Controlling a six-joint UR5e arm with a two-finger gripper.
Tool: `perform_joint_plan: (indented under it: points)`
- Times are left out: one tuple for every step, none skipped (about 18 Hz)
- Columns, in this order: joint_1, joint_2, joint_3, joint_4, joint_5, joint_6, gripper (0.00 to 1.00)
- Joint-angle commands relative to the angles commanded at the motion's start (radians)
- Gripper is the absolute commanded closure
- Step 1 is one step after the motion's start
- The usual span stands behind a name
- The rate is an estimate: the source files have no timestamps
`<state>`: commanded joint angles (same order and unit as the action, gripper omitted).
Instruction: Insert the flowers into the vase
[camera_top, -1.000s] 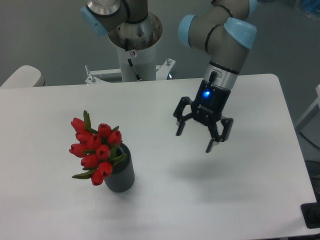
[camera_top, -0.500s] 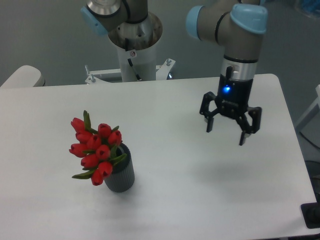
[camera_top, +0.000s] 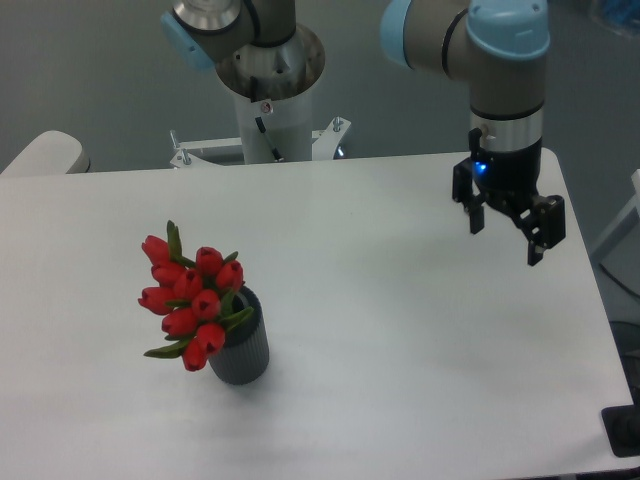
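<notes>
The flowers, a tight bunch of red tulip buds with green leaves, stand in the vase, a small dark grey ribbed cylinder with a thick round rim, on the front left part of the white table. The buds spill out above and to the left of the vase mouth, wider than the vase itself, and 1 green leaf pokes out low on the left side. The stems are hidden inside the vase. No brand name can be read anywhere; a small label with a red mark sits on the white robot pedestal behind the table, but its writing is too small to make out. The black two-finger gripper hangs over the back right part of the table, well apart from the flowers and vase, on the arm with grey tubes and light blue joint caps. A small blue light glows on the gripper body just below the wrist. Its jaws are spread wide apart, with nothing between them and nothing touching them; the 2 fingers point down toward the tabletop without reaching it. A faint shadow lies on the table below and to the left of the gripper.
</notes>
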<state>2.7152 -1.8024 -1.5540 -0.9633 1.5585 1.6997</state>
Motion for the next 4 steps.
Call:
perform_joint_plan:
  points:
    - [-0.003,0.0,0.003,-0.003,0.002,0.0,0.0]
    - [-0.003,0.0,0.003,-0.011,0.002,0.0,0.0]
    - [-0.005,0.0,0.005,-0.012,-0.002,0.0,0.0]
    - [-0.005,0.0,0.005,-0.014,-0.003,0.0,0.0]
